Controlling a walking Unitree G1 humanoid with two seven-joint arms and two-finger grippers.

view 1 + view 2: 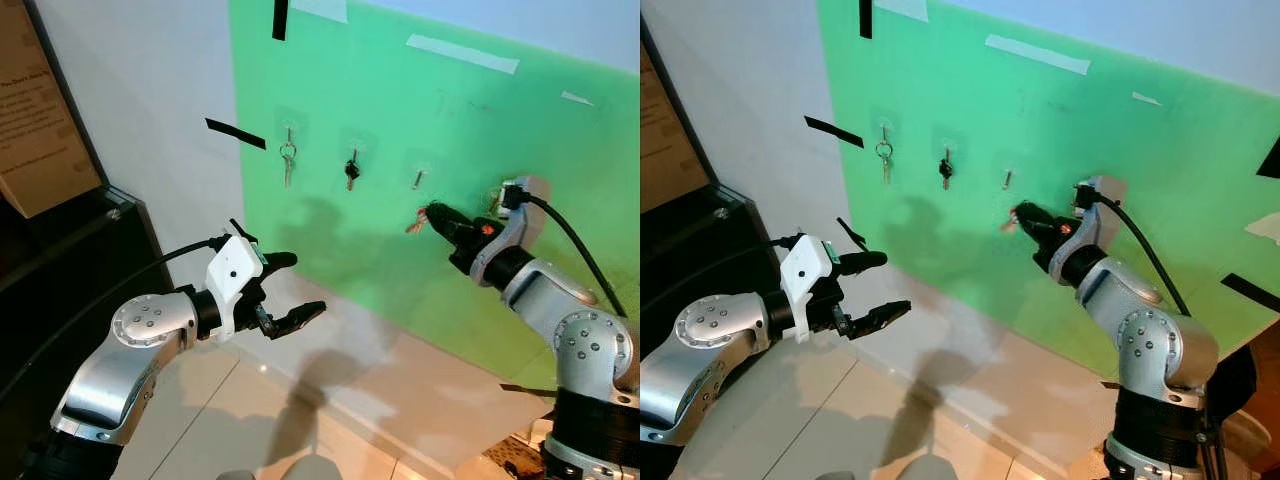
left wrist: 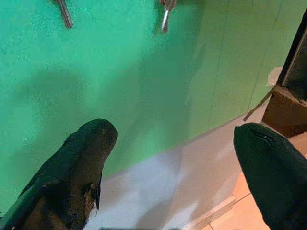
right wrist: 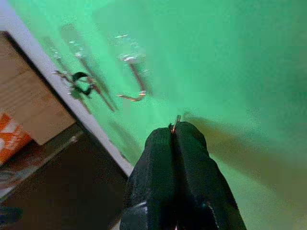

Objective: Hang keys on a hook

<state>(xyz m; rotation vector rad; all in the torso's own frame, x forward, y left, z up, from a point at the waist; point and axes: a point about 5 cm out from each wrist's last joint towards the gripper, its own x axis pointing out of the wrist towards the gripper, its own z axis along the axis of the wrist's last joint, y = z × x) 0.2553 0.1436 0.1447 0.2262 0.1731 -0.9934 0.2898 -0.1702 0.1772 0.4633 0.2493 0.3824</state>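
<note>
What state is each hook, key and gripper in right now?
Right gripper: shut on key, near the wall, key not hung.
Left gripper: open, empty.
Silver keys: hanging on hook.
Black key: hanging on hook.
Third hook: bare.

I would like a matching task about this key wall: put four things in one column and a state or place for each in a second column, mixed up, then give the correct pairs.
Things:
1. left hand
2. right hand
3. silver keys
4. black key

States or places:
A. hangs on the second hook from the left
B. open, holding nothing, away from the wall
C. hangs on the leftmost hook
D. shut on a key, raised near the green board

Pairs: 1-B, 2-D, 3-C, 4-A
</note>
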